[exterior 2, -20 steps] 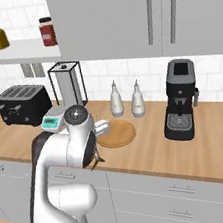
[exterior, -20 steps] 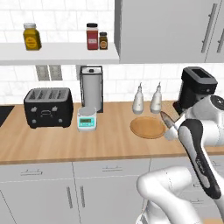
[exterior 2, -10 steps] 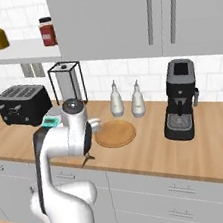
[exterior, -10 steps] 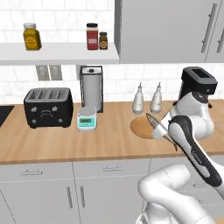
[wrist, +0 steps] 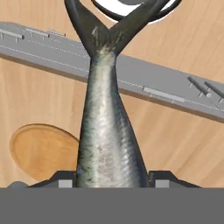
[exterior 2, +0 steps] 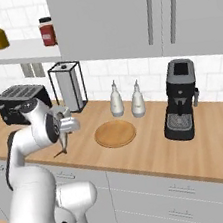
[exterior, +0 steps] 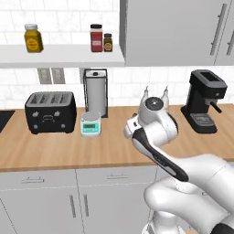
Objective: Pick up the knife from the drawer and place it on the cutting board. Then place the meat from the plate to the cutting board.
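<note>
My gripper [wrist: 111,180] is shut on the meat, a silver-grey fish [wrist: 107,131] whose forked dark tail points away from the hand. In the right base view the gripper [exterior 2: 62,135] hangs over the counter's front edge, left of the round light-tan disc [exterior 2: 115,133], with the fish [exterior 2: 61,146] dangling below it. The disc [wrist: 39,151] lies to the fish's left in the hand view. The knife, the dark brown cutting board and an open drawer are out of view.
A black toaster [exterior: 50,112], a small scale [exterior: 90,123] and a paper towel holder [exterior: 95,91] stand at the left. Two bottles [exterior 2: 126,98] and a coffee machine [exterior 2: 180,100] stand at the back right. Closed grey cabinet fronts [wrist: 175,94] run below the counter.
The arm has swung left along the counter's front, carrying the fish from above the round disc to a spot left of it.
</note>
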